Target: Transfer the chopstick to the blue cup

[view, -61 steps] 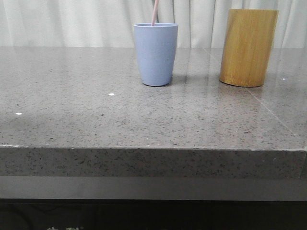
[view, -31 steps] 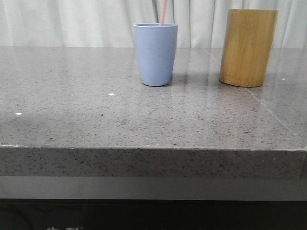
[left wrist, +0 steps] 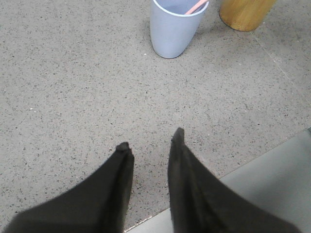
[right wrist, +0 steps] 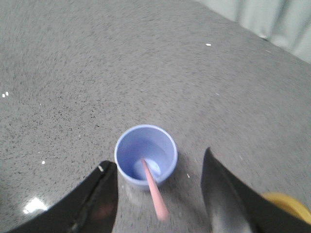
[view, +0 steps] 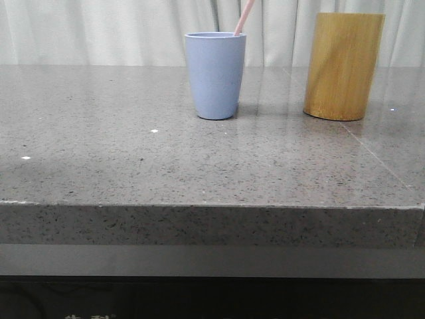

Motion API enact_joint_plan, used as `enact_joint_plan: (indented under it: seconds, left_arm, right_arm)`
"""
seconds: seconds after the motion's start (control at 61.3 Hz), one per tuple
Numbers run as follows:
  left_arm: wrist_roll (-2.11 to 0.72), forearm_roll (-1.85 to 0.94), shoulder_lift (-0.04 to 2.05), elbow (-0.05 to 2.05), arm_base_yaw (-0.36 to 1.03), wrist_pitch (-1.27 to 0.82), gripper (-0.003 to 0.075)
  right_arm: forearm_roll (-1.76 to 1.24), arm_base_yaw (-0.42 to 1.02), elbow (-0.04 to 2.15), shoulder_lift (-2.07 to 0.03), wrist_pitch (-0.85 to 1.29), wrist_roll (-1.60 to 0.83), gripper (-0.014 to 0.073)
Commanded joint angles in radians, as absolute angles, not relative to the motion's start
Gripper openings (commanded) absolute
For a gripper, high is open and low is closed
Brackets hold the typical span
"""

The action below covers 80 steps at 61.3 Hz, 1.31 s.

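One chopstick (view: 243, 18) stands inside the blue cup (view: 215, 74), its lower end on the cup floor and its upper part leaning over the rim toward the robot's right. From the front only the pale pink top shows above the rim, slanting up to the upper edge of the frame. The cup stands upright on the grey speckled counter (view: 133, 159), toward the back and near the middle. A taller yellow-brown holder (view: 344, 65) stands to its right, well apart from it, also upright.

The right arm's fingers (right wrist: 158, 165) hang above the cup, spread wide, one on each side of it, with nothing between them; the chopstick (right wrist: 153, 187) rises free from the cup (right wrist: 146, 153) between the two fingers and touches neither. Its upper end is blurred in that view. A sliver of the holder (right wrist: 290, 204) shows at the frame edge.

The left arm's fingers (left wrist: 150, 141) sit low over bare counter (left wrist: 73, 73) near its front edge, parted by a modest gap and holding nothing. Farther off in that view are the cup (left wrist: 174, 29), with the pink chopstick (left wrist: 195, 7) resting against its rim, and the holder (left wrist: 243, 13) just beyond it
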<state>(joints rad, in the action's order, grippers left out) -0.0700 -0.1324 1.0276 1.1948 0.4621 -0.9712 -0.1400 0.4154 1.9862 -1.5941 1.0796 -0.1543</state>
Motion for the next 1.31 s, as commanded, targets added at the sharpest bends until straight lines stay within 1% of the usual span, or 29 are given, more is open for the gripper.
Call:
enact_joint_plan:
  seconds: [0.0, 0.065, 0.31, 0.62, 0.865, 1.012, 1.126, 1.192, 1.273, 1.29]
  left_arm:
    - [-0.07, -0.149, 1.01, 1.221, 0.461, -0.904, 0.0188]
    - [-0.07, -0.149, 1.01, 1.221, 0.461, -0.904, 0.0188]
    - [-0.07, -0.149, 1.01, 1.221, 0.461, -0.904, 0.0188]
    - [-0.07, -0.149, 1.01, 1.221, 0.461, -0.904, 0.0188]
    - [-0.07, -0.149, 1.01, 1.221, 0.461, -0.904, 0.0188]
    - [-0.07, -0.149, 1.01, 1.221, 0.461, -0.904, 0.0188]
    - [-0.07, -0.149, 1.01, 1.221, 0.461, -0.904, 0.0188]
    - [-0.07, -0.149, 1.01, 1.221, 0.461, -0.904, 0.0188]
    - [-0.07, -0.149, 1.01, 1.221, 0.461, -0.904, 0.0188]
    - [-0.07, -0.149, 1.01, 1.221, 0.461, -0.904, 0.0188]
  right_arm:
    - [-0.121, 0.394, 1.975, -1.48, 1.087, -0.094, 0.0415]
    - [-0.121, 0.39, 1.914, -1.42, 1.082, -0.087, 0.0415]
    - [-0.129, 0.388, 1.535, -1.155, 0.925, -0.059, 0.0415]
    - [-0.13, 0.388, 1.107, -0.795, 0.818, -0.059, 0.0415]
    - [-0.121, 0.388, 0.903, -0.565, 0.781, -0.059, 0.0415]
    - [-0.119, 0.388, 0.84, -0.504, 0.762, -0.059, 0.0415]
    - [-0.118, 0.388, 0.83, -0.493, 0.758, -0.059, 0.0413]
    - [-0.118, 0.388, 0.83, -0.493, 0.753, -0.059, 0.0379]
    - [-0.118, 0.388, 0.83, -0.493, 0.75, -0.059, 0.0274]
    - [-0.118, 0.388, 0.83, -0.493, 0.75, -0.059, 0.0242]
